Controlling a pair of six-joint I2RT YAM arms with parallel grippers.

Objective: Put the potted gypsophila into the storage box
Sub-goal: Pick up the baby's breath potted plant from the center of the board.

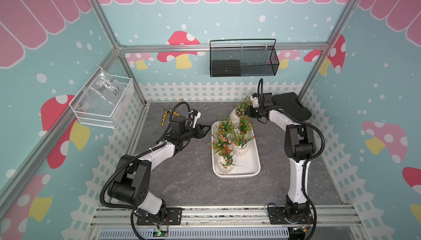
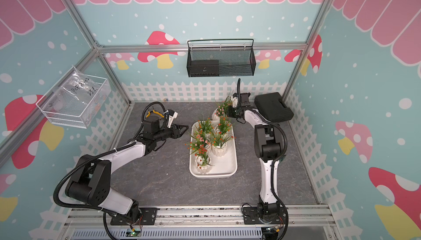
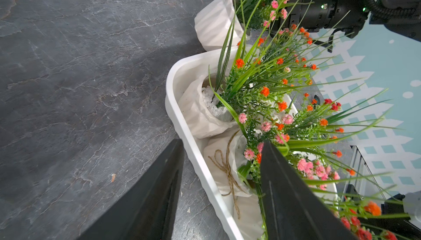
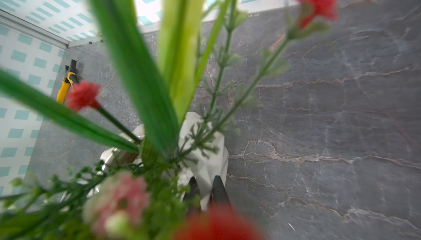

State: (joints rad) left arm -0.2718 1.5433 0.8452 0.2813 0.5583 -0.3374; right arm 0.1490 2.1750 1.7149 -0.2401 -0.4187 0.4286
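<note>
On the grey table (image 1: 182, 182), a white tray (image 1: 250, 166) holds five flowering pots (image 1: 241, 151). At the tray's 12 o'clock, just outside its rim, a sixth pot (image 1: 233, 115) is pinched at the rim by the right claw (image 4: 206, 187); whether it is lifted is unclear. At 10 o'clock the left claw (image 1: 205, 129) hangs released, empty.

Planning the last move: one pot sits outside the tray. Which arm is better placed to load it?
Right. The right claw is shut on the rim of the pot beyond the tray's far end; the left claw stands open beside the tray.
</note>
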